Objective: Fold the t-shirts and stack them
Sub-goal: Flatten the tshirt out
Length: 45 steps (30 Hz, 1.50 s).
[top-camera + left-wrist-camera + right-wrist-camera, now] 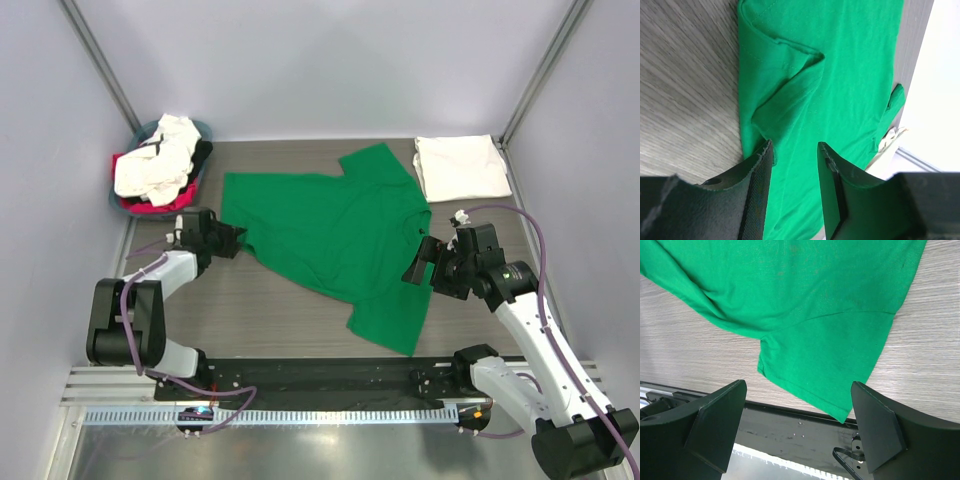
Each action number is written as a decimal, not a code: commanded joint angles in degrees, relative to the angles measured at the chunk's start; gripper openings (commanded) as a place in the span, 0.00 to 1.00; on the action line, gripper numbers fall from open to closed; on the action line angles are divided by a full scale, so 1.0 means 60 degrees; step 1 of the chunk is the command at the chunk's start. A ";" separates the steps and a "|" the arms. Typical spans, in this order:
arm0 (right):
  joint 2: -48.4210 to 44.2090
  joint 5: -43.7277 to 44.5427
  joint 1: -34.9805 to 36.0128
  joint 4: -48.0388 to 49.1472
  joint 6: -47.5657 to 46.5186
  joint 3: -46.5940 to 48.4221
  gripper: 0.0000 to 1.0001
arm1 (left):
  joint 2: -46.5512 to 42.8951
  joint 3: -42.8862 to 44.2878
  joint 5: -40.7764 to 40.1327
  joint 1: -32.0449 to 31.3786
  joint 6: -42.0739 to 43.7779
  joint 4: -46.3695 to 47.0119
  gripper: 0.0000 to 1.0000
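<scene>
The bright green t-shirt (pixel 335 235) lies spread and rumpled across the middle of the table, one corner reaching the near edge. It also shows in the left wrist view (pixel 840 75) and the right wrist view (pixel 815 300). My left gripper (pixel 232 241) is at the shirt's left edge, and its jaws (pixel 795 150) stand open with green fabric between them. My right gripper (pixel 420 262) is at the shirt's right edge, wide open and empty (pixel 799 390) above a green corner. A folded white t-shirt (pixel 460 166) lies at the back right.
The round grey-blue basket (pixel 147 130) at the back left holds white (pixel 160 160), pink-red (pixel 150 208) and black (pixel 203 152) shirts. A black base rail (pixel 330 375) runs along the near table edge. Grey walls enclose the table on three sides.
</scene>
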 commanded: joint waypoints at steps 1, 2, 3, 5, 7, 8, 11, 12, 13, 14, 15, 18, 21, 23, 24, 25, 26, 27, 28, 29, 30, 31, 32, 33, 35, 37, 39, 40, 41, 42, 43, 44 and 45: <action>-0.0051 -0.0052 0.0036 0.0235 -0.0104 0.0018 0.92 | 0.0224 0.0112 -0.0196 -0.0023 -0.0138 0.0520 0.42; -0.0051 -0.0066 0.0036 0.0249 -0.0104 0.0003 0.92 | 0.0283 0.0112 -0.0210 -0.0037 -0.0167 0.0520 0.41; -0.0037 -0.0066 0.0021 0.0235 -0.0104 0.0017 0.92 | 0.0327 0.0127 -0.0239 -0.0081 -0.0225 0.0520 0.41; -0.0036 -0.0066 0.0036 0.0235 -0.0118 0.0003 0.92 | 0.0459 0.0127 -0.0298 -0.0125 -0.0284 0.0534 0.41; -0.0036 -0.0095 0.0021 0.0235 -0.0118 0.0003 0.92 | 0.0547 0.0156 -0.0371 -0.0257 -0.0328 0.0549 0.41; -0.0036 -0.0095 0.0036 0.0249 -0.0133 0.0003 0.92 | 0.0635 0.0200 -0.0415 -0.0330 -0.0328 0.0593 0.40; -0.0051 -0.0125 0.0036 0.0235 -0.0148 -0.0012 0.92 | 0.0796 0.0273 -0.0488 -0.0404 -0.0387 0.0739 0.39; -0.0066 -0.0125 0.0021 0.0235 -0.0133 -0.0012 0.92 | 0.0913 0.0361 -0.0503 -0.0433 -0.0372 0.0740 0.39; -0.0051 -0.0139 0.0036 0.0249 -0.0147 -0.0012 0.92 | 0.0972 0.0434 -0.0561 -0.0462 -0.0372 0.0740 0.39; -0.0051 -0.0139 0.0021 0.0250 -0.0162 -0.0012 0.92 | 0.1045 0.0493 -0.0591 -0.0462 -0.0357 0.0740 0.39; -0.0066 -0.0154 0.0036 0.0235 -0.0148 -0.0012 0.92 | 0.1176 0.0624 -0.0606 -0.0491 -0.0314 0.0725 0.39; -0.0022 -0.0154 0.0036 0.0250 -0.0148 -0.0012 0.92 | 0.1469 0.0902 -0.0664 -0.0506 -0.0255 0.0696 0.35; 0.0007 -0.0169 0.0036 0.0250 -0.0148 -0.0026 0.92 | 0.1660 0.1180 -0.0664 -0.0506 -0.0124 0.0593 0.25; 0.0022 -0.0169 0.0036 0.0250 -0.0162 -0.0026 0.92 | 0.1763 0.1328 -0.0635 -0.0506 -0.0021 0.0375 0.14; 0.0022 -0.0183 0.0036 0.0250 -0.0162 -0.0026 0.92 | 0.1749 0.1473 -0.0606 -0.0506 0.0168 0.0257 0.10; 0.0037 -0.0169 0.0036 0.0250 -0.0162 -0.0026 0.92 | 0.1647 0.1576 -0.0577 -0.0506 0.0301 0.0082 0.03; 0.0037 -0.0169 0.0036 0.0250 -0.0162 -0.0026 0.92 | 0.1559 0.1679 -0.0576 -0.0506 0.0432 -0.0253 0.00; 0.0037 -0.0183 0.0036 0.0264 -0.0162 -0.0026 0.92 | 0.1428 0.1868 -0.0620 -0.0506 0.0767 -0.0721 0.00; 0.0037 -0.0169 0.0036 0.0264 -0.0148 -0.0026 0.92 | 0.1223 0.1943 -0.0678 -0.0492 0.0930 -0.1030 0.00; 0.0022 -0.0183 0.0021 0.0264 -0.0162 -0.0012 0.92 | 0.0830 0.2002 -0.0679 -0.0492 0.1091 -0.1700 0.00; 0.0022 -0.0169 0.0036 0.0264 -0.0162 -0.0012 0.92 | 0.0579 0.2205 -0.1114 -0.0506 0.1513 -0.2084 0.00; 0.0022 -0.0183 0.0036 0.0264 -0.0162 -0.0012 0.92 | 0.0359 0.2323 -0.1234 -0.0506 0.1735 -0.2885 0.00; 0.0022 -0.0183 0.0036 0.0264 -0.0177 -0.0012 0.92 | -0.0078 0.2426 -0.1366 -0.0506 0.1969 -0.3299 0.01; 0.0008 -0.0212 0.0036 0.0264 -0.0177 -0.0012 0.92 | -0.0285 0.2615 -0.1469 -0.0506 0.2160 -0.3709 0.01; 0.0008 -0.0256 0.0036 0.0264 -0.0191 -0.0012 0.92 | -0.0739 0.2734 -0.1850 -0.0506 0.2732 -0.4776 0.04; 0.0022 -0.0286 0.0036 0.0279 -0.0206 -0.0012 0.92 | -0.1486 0.2720 -0.2128 -0.0506 0.3039 -0.5454 0.07; 0.0066 -0.0330 0.0036 0.0293 -0.0221 -0.0012 0.92 | -0.2274 0.2574 -0.2567 -0.0521 0.3391 -0.6391 0.11; 0.0095 -0.0359 0.0036 0.0294 -0.0235 -0.0026 0.92 | -0.2555 0.2501 -0.2714 -0.0507 0.3494 -0.6974 0.14; 0.0124 -0.0374 0.0036 0.0294 -0.0235 -0.0026 0.92 | -0.2819 0.2413 -0.2991 -0.0506 0.3597 -0.7314 0.17; 0.0154 -0.0388 0.0036 0.0294 -0.0235 -0.0026 0.92 | -0.3141 0.2195 -0.3109 -0.0506 0.3641 -0.7593 0.20; 0.0169 -0.0403 0.0036 0.0294 -0.0235 -0.0026 0.92 | -0.3724 0.2062 -0.3241 -0.0506 0.3656 -0.8161 0.29; 0.0198 -0.0432 0.0021 0.0294 -0.0250 -0.0026 0.92 | -0.4078 0.1930 -0.3387 -0.0506 0.3598 -0.8442 0.38; 0.0213 -0.0447 0.0036 0.0294 -0.0265 -0.0026 0.92 | -0.4415 0.1639 -0.3447 -0.0506 0.3525 -0.8677 0.49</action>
